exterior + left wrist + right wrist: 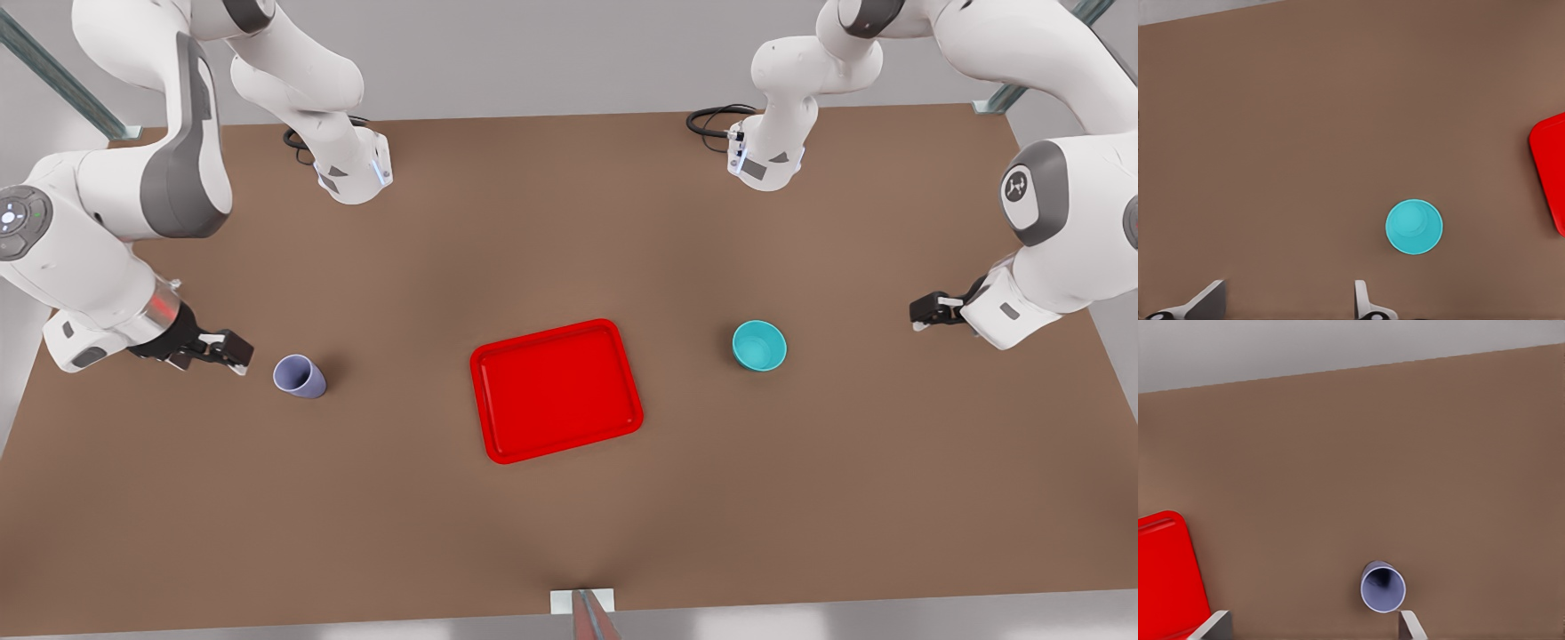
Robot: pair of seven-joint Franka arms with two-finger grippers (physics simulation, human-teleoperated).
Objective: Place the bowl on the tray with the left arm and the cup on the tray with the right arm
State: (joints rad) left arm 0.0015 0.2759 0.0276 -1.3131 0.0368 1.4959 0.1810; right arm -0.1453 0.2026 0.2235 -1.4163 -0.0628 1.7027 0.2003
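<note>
Three task items are sitting on the brown bench point(569, 533), and we are recording them from the near edge outward. The tray point(556, 389) is lying flat and bare at the middle. The cup point(300, 376) is standing upright toward the front view's left of the tray, well apart from it; in the right wrist view we are looking down into the cup point(1383, 587) with the tray's corner point(1168, 580) off to one side. The bowl point(759, 345) is resting upright toward the front view's right, also apart from the tray.

The right gripper point(224, 350) is hovering just beside the cup, not touching it, its fingers point(1413, 625) standing apart. The left gripper point(925, 313) is hanging near the bowl point(1414, 227), further from it than its partner is from the cup, fingers point(1361, 299) likewise spread and holding nothing.
</note>
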